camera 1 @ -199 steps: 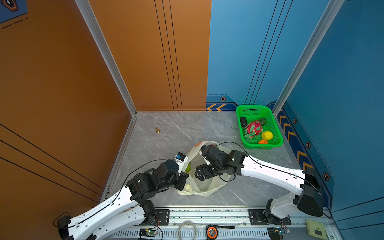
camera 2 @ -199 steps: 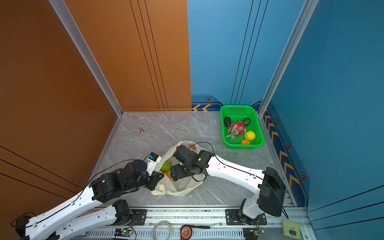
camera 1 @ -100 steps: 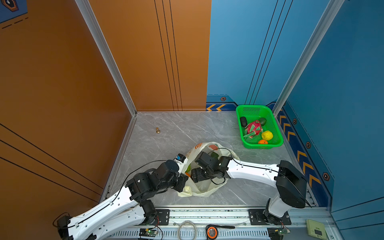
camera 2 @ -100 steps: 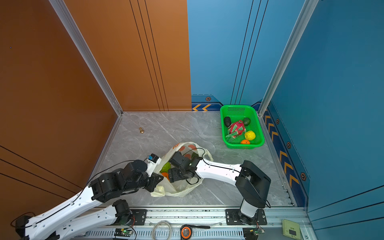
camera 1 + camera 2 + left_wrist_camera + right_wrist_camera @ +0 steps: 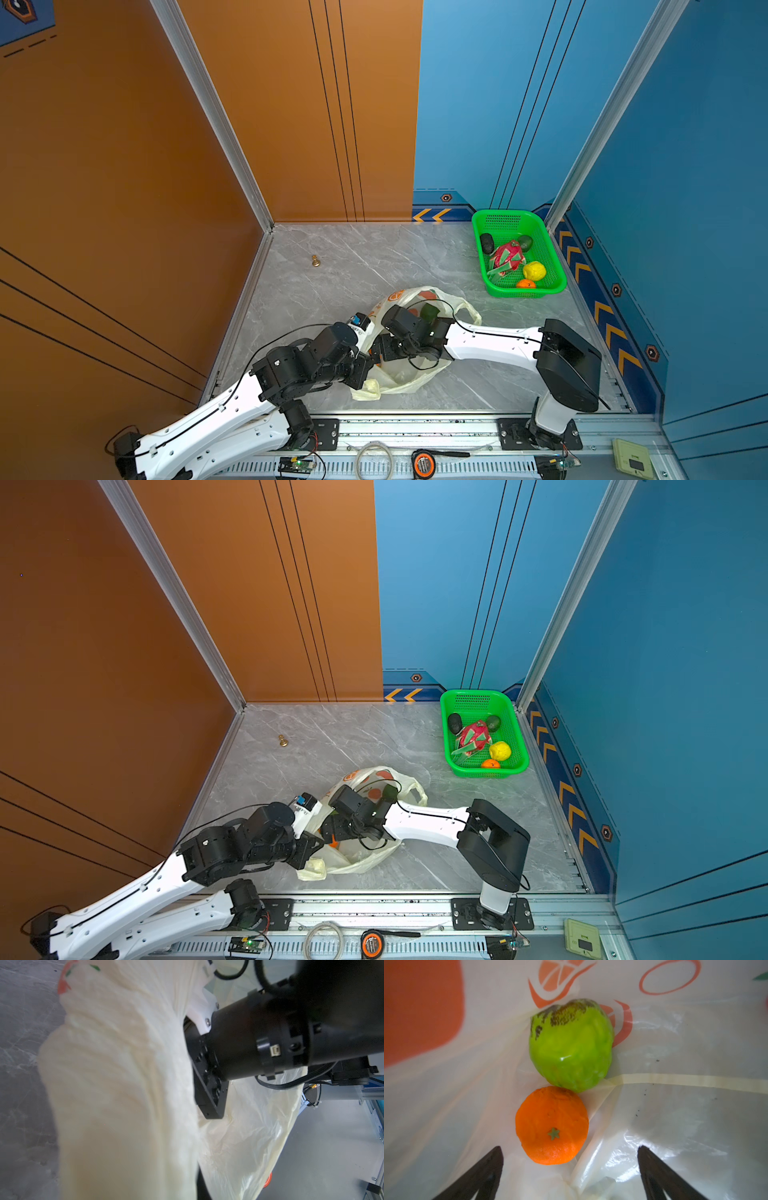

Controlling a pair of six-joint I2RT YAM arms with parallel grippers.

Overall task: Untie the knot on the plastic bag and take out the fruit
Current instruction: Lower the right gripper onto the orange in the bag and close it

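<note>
**Bag open, two fruits left to fish out**

So the knot part looked done. The plastic bag (image 5: 399, 380) lay near the front rail with its mouth gaping and nothing tied that I could see. Most of the fruit was out too. The green basket (image 5: 503, 220), well apart from the bag on its far right side, held a dragon fruit (image 5: 507, 255), a lemon (image 5: 534, 271), a small orange (image 5: 525, 284) and two dark avocados.

What was left, as far as I could tell, was an orange (image 5: 552, 1126) and a bumpy green fruit (image 5: 571, 1045), touching each other down inside the bag.

The right gripper (image 5: 570, 1148) was reaching into the bag's mouth with its jaws spread wide. They sat either side of the orange's near end with a gap on both sides, so it had hold of nothing.

The left gripper (image 5: 365, 370) sat at the bag's left edge, clamped tight. The wrist view was full of bunched film, so my guess was that it pinched the bag's rim to hold the mouth open. The fingers themselves were hidden.
</note>
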